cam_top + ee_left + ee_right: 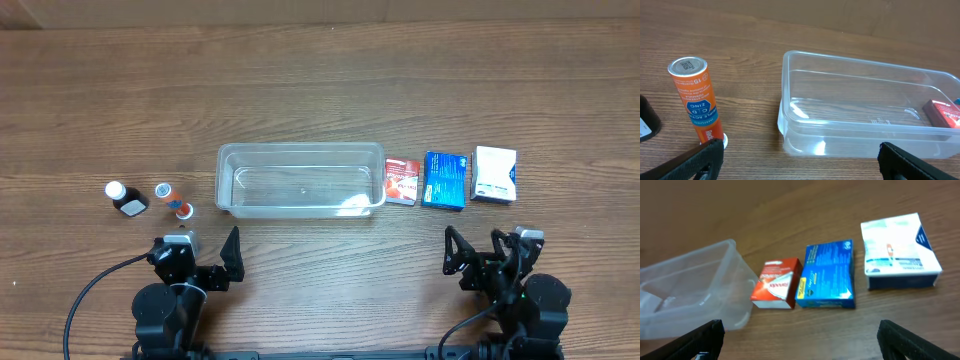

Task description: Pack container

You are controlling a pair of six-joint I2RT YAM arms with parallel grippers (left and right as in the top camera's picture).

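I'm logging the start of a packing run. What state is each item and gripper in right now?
container, upright, open-topped, empty.
orange tube, standing, capped.
dark bottle, white cap on.
red box, closed, lying flat.
blue box, closed, lying flat.
white box, closed, lying flat.
left gripper, open, empty.
right gripper, open, empty.

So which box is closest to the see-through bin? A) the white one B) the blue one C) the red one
C: the red box sits right beside the end of the container, while the blue box comes next and the white box is farthest out.
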